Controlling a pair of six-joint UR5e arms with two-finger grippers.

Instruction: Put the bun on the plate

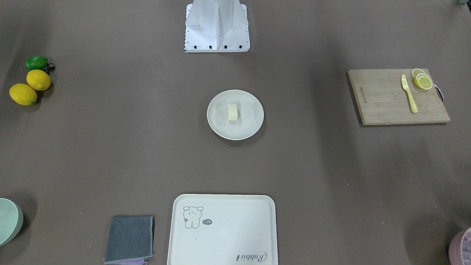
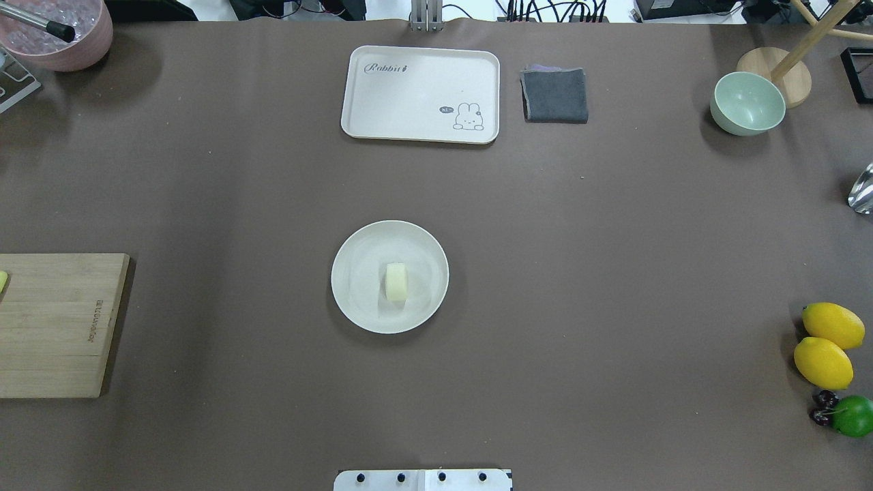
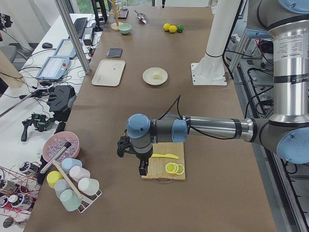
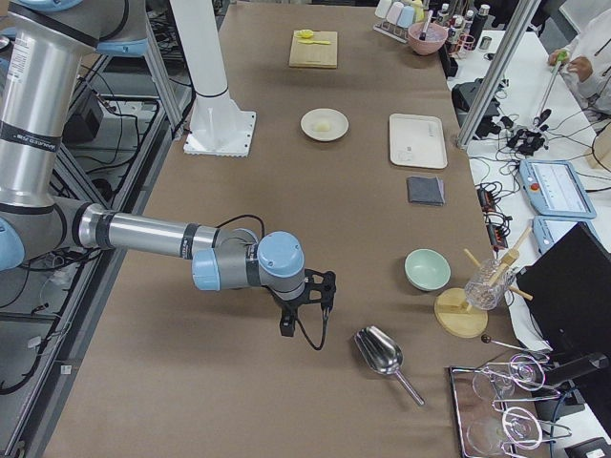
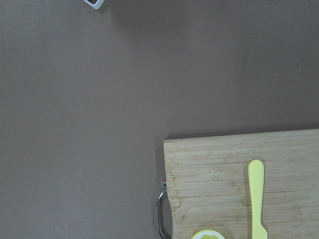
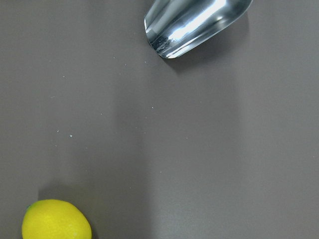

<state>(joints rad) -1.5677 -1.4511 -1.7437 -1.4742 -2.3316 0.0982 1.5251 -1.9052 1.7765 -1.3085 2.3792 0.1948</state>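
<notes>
Shows the bun (image 1: 233,112) centred on the plate (image 1: 251,126), far from left hand (image 3: 143,170) and right hand (image 4: 285,327); cannot tell if either's grip is open or shut. Seems light, soft, squashable; wants gentle pinching across narrow sides.

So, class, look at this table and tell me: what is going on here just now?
Nothing is being handled at this moment. The bun lies on the plate in the middle of the table, apart from both arms. The left tool hangs at the end of the cutting board, and the right tool hangs over bare table near the metal scoop. Only the side views show the tools, so I cannot tell whether they are open or shut.
</notes>
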